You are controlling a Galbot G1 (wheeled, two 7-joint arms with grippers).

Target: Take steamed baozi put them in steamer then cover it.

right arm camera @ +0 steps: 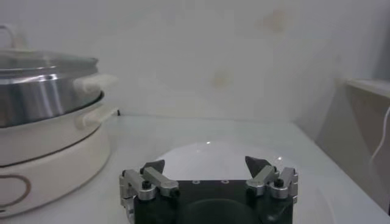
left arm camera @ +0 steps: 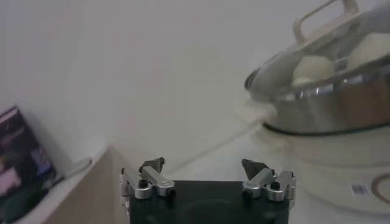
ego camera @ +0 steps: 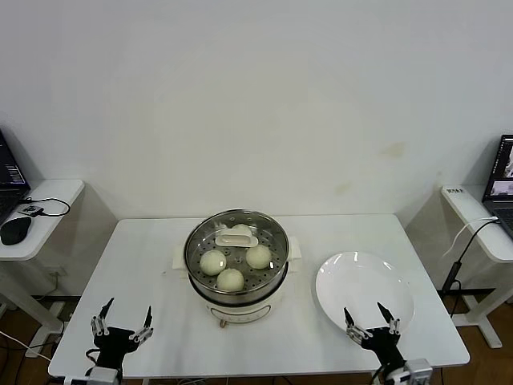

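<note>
The steamer (ego camera: 240, 293) stands mid-table, a steel basket on a cream pot base. The cover (ego camera: 237, 240) lies on it, its glass lid closed over the basket. Through the glass I see three baozi (ego camera: 213, 262) on the perforated floor, and a fourth pale shape half hidden behind the lid handle. My left gripper (ego camera: 127, 314) hangs open and empty at the table's front left corner. My right gripper (ego camera: 367, 317) is open and empty at the front right, over the near edge of the plate. The left wrist view shows the left gripper (left arm camera: 205, 164), the steamer (left arm camera: 329, 109) and baozi (left arm camera: 311, 68). The right wrist view shows the right gripper (right arm camera: 206, 163) and steamer (right arm camera: 42, 97).
An empty white plate (ego camera: 365, 281) lies right of the steamer, seen too in the right wrist view as the plate (right arm camera: 207, 149). Side desks flank the table: the left one (ego camera: 40, 208) holds a mouse and laptop, the right one (ego camera: 481, 216) a laptop and cable.
</note>
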